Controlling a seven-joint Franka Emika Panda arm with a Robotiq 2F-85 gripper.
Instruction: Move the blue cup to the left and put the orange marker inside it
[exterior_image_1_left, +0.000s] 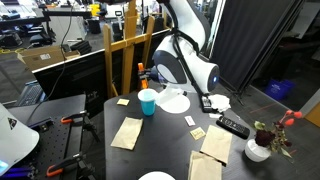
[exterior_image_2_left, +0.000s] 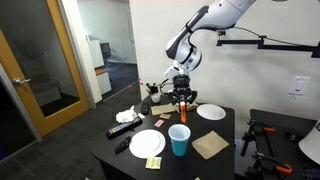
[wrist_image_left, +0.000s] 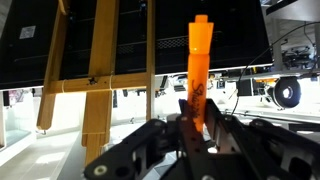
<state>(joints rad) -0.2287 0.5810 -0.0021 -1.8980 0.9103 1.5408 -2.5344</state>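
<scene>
Two jaws are closed on the orange marker, pinching it around its middle. Part of the stick stands straight up above them in the wrist view. Held upright like this, I judge, so it can enter the cup end first. The wrist view looks level across the room at wooden frames, not down at the bench, so the jaws point sideways with the marker crosswise to them.

Blue cup: upright, mouth open, on the bench, toward its far edge in an exterior view, just beside a white plate. Cannot tell whether this is its final spot. In both exterior views the jaws and marker hang above the cup, roughly in line with it and clear of the rim. Marker not yet inside.

Arm: upper links slope down from overhead, then the wrist bends so the last link lies about level.

Next, by my reckoning: centre over the rim, lower straight, release. Off-centre, the tip could catch the rim and topple the light cup.
</scene>
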